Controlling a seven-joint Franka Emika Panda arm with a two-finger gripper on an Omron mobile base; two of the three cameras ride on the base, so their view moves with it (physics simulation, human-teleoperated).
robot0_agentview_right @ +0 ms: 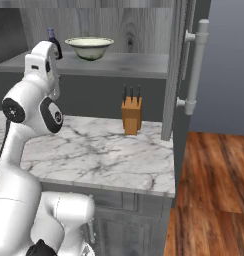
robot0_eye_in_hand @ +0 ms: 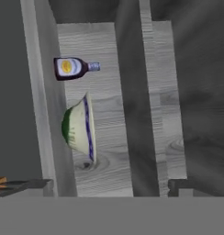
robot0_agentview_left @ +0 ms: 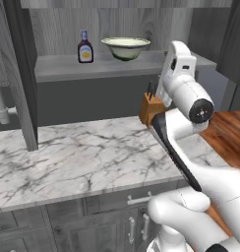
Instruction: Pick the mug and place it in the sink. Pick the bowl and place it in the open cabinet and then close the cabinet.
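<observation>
The pale cream-green bowl stands upright on the grey shelf of the open wall cabinet, free of the gripper. In the rolled hand view the bowl appears on its side against the wood-grain back wall. My gripper faces into the cabinet, short of the bowl. Its dark fingertips are spread wide apart, open, with nothing between them. The cabinet door with its silver bar handle hangs open at the right. The mug and the sink are out of view.
A dark sauce bottle stands on the shelf left of the bowl. A wooden knife block sits on the marble counter under the shelf. The left cabinet door juts out. Wooden floor lies to the right.
</observation>
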